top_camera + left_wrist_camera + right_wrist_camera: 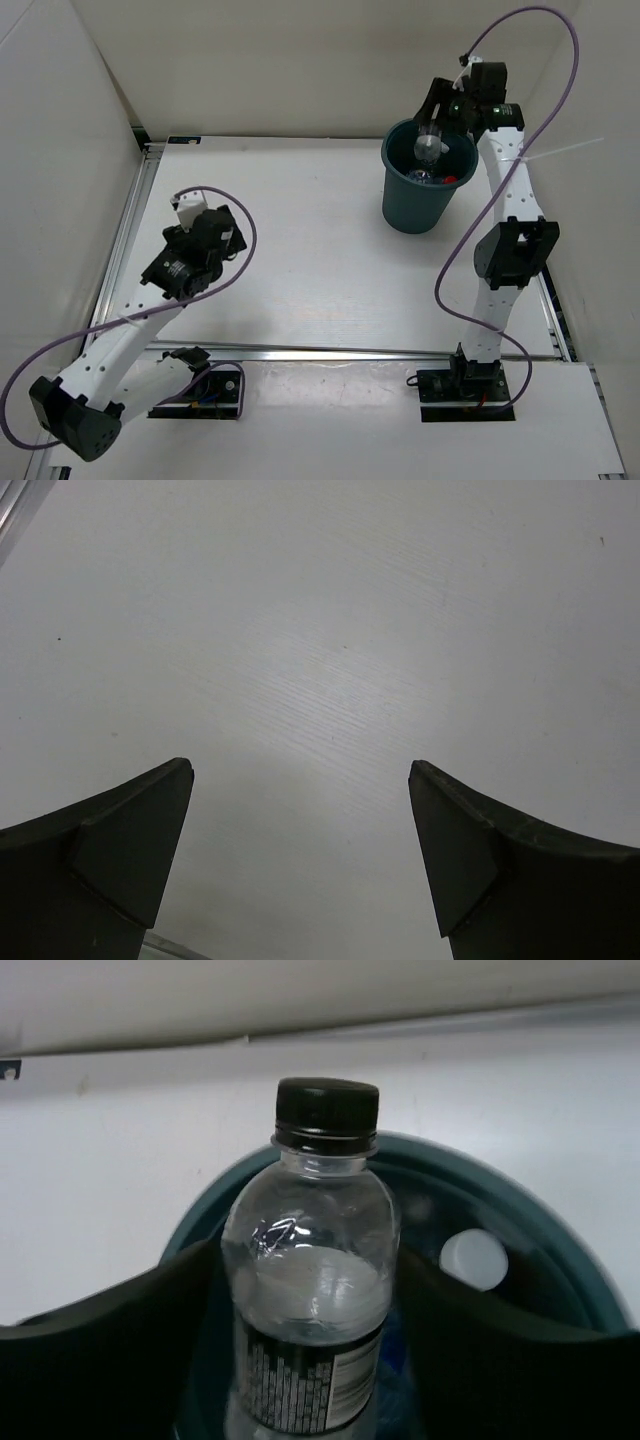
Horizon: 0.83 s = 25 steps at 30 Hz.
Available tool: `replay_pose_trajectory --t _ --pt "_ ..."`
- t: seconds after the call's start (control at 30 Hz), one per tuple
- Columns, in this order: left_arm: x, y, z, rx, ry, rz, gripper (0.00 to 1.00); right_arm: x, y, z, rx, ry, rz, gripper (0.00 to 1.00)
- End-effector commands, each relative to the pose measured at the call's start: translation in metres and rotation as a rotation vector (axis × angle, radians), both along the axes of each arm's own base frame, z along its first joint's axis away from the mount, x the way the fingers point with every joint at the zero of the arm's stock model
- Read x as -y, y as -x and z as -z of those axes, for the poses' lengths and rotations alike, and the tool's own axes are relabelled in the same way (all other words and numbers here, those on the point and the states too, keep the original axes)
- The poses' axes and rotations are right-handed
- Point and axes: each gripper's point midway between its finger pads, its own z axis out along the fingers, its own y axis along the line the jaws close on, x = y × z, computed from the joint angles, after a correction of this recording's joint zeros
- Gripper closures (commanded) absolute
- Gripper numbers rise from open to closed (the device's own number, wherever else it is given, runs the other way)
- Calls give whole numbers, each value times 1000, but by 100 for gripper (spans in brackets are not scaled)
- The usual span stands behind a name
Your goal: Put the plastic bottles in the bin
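Right wrist view only: the right gripper jaws are opening on both sides of the black-capped bottle, a clear, smooth, round-shouldered body with ribbed cap and dark label, upright over the round teal bin; a white cap lies inside. Top view only: the bin stands near the far right corner of the surface. The left gripper jaws stand wide apart, empty.

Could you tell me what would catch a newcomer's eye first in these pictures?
The black-capped bottle stands upright between the fingers of the right gripper, directly over the bin at the far right of the table; whether they grip it is unclear. Inside the bin, a white bottle cap shows. The left gripper hangs open over the table's left side.
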Motion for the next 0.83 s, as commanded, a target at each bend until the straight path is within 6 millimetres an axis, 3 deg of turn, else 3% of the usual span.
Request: replay_pose_trajectory --t 0.0,0.07,0.1,0.3,0.33,0.47,0.5,0.53,0.57,0.63,0.8 --pt "-4 -23 -18 33 118 5 0 -9 11 -16 19 -53 -47 18" --pt "-8 -35 -19 37 151 13 0 4 10 -12 2 -74 -10 2" --pt "-15 -42 -13 15 173 5 0 12 9 -13 -1 -86 4 0" --pt "-58 -58 -10 -2 109 -112 0 43 31 -43 17 -149 87 0" --pt "-66 -58 -11 8 97 -156 0 43 44 -55 20 -190 93 0" --pt "-75 -48 -6 24 128 -211 0 42 82 -57 -22 -267 76 0" --pt "-77 -45 -5 28 132 -225 0 41 96 -68 1 -266 73 0" --pt "-78 -40 -7 44 136 -224 0 40 102 -58 -23 -267 76 0" --pt "-80 -34 2 34 136 -240 0 39 109 -60 -20 -267 76 0" --pt "-86 -23 -1 66 125 -263 0 37 127 -69 -8 -266 74 0" --pt "-114 2 0 101 14 -364 0 45 163 -64 -17 -213 123 0"
